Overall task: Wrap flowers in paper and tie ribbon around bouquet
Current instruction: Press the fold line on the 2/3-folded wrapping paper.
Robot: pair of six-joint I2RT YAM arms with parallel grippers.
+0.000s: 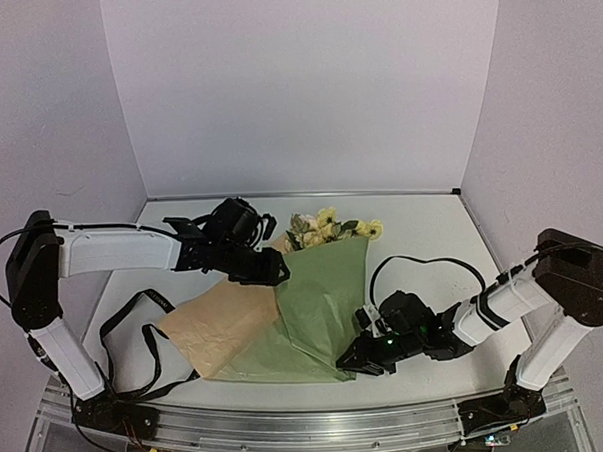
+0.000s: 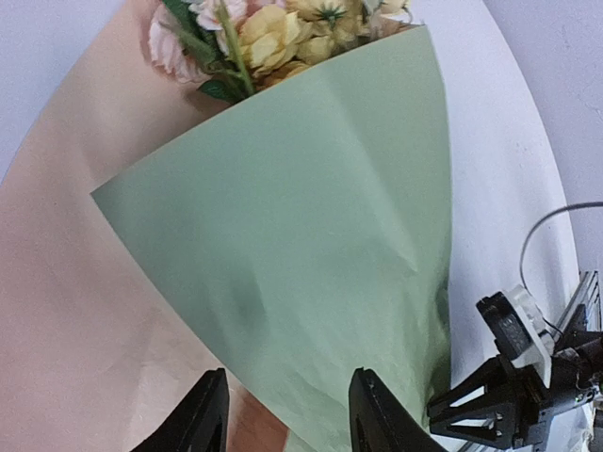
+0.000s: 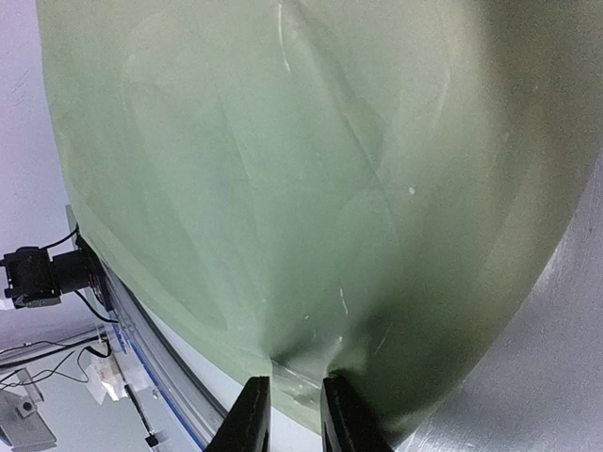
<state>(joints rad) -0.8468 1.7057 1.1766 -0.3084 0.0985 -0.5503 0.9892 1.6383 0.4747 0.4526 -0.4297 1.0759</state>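
Observation:
The flowers [image 1: 327,228], pale yellow and cream, stick out of the far end of the paper [image 1: 320,305]. The paper's olive-green flap is folded over their stems, and its tan face [image 1: 221,325] is spread to the left. My left gripper [image 1: 273,270] hovers open over the green flap's edge [image 2: 283,282], its fingers [image 2: 209,410] apart with nothing gripped. At the paper's near corner my right gripper [image 1: 352,362] is partly open, its fingertips apart at the green edge [image 3: 311,372]. What looks like the ribbon [image 1: 121,334] lies looped on the table to the left.
White walls close in the table [image 1: 422,231] on three sides. A metal rail [image 1: 290,427] with the arm bases runs along the near edge. The right arm's black cable [image 1: 433,262] arcs just right of the paper.

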